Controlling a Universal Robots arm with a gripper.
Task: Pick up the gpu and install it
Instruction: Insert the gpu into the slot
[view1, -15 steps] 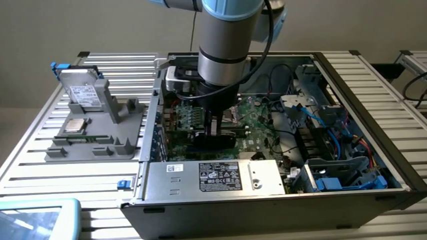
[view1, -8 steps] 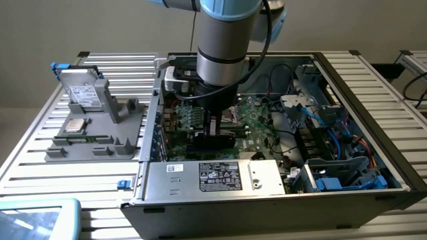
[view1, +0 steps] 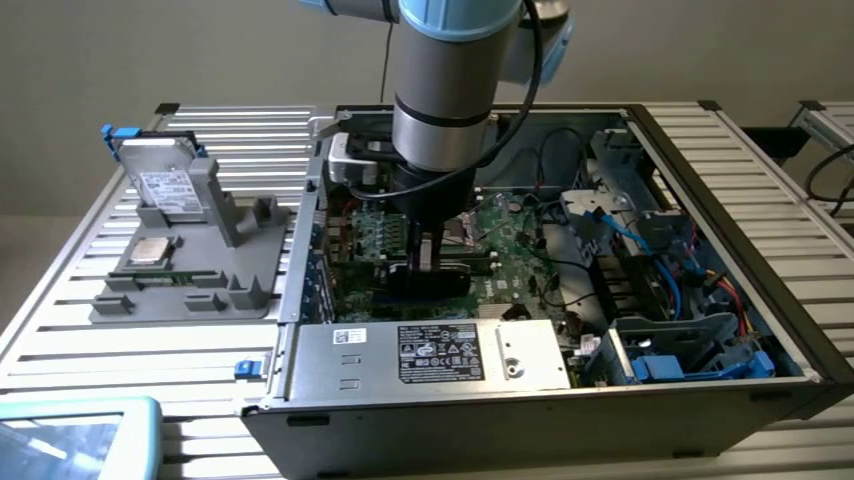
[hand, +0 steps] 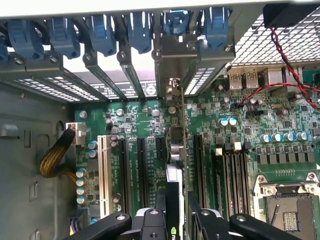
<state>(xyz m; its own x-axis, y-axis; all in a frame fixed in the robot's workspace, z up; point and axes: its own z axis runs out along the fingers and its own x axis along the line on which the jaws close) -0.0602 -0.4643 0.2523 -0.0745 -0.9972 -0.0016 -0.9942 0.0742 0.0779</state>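
Here, gpu in case on slatted table.

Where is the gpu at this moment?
In the exterior view, the gpu stands on edge over the motherboard inside the computer case, held by the gripper.

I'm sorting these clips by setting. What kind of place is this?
Probably a robotics lab or test bench for computer assembly: an open PC case lies on a slatted aluminium table, a grey fixture holds loose parts, and the gripper holds the gpu at the motherboard.
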